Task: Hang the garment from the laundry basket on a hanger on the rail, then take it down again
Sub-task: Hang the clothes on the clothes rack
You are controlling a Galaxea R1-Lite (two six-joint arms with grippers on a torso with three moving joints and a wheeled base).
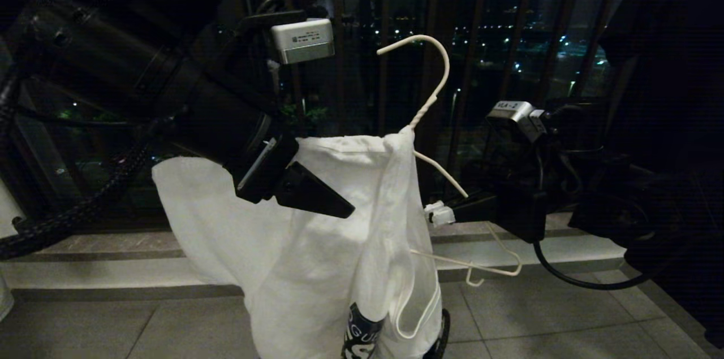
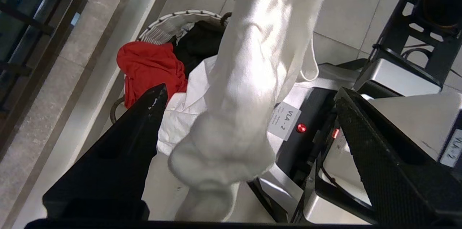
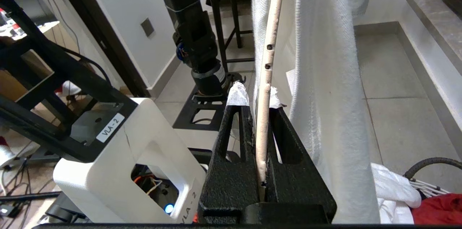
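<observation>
- The garment (image 1: pixel 317 246) is seen at centre and lower centre of the head view, draped over the hanger (image 1: pixel 435 93); its lower part is cut off by the bottom edge, and only a sliver of the dark chest graphic is visible there.
- One hanger arm is hidden under the cloth. The hook, at upper centre of the head view, is hooked on nothing visible.
- The rail is not made out in any view.
- The right gripper (image 3: pixel 260 99) is closed on the hanger wire, clamped between its white-padded fingertips (image 3: pixel 236 95); in the head view it is seen at centre right.
- The left gripper (image 2: pixel 249 113) is spread wide, a bunched fold of the garment lying between the fingers (image 2: pixel 151 113); contact with either finger cannot be judged.
- The left arm fills the upper left of the head view and covers part of the garment.
- The laundry basket (image 2: pixel 180 18) is partly hidden behind the hanging garment in the left wrist view; a red cloth (image 2: pixel 148 63) and a black garment (image 2: pixel 202 43) are seen in it.
- Dark balcony railing bars (image 1: pixel 384 37) are seen across the top of the head view.
</observation>
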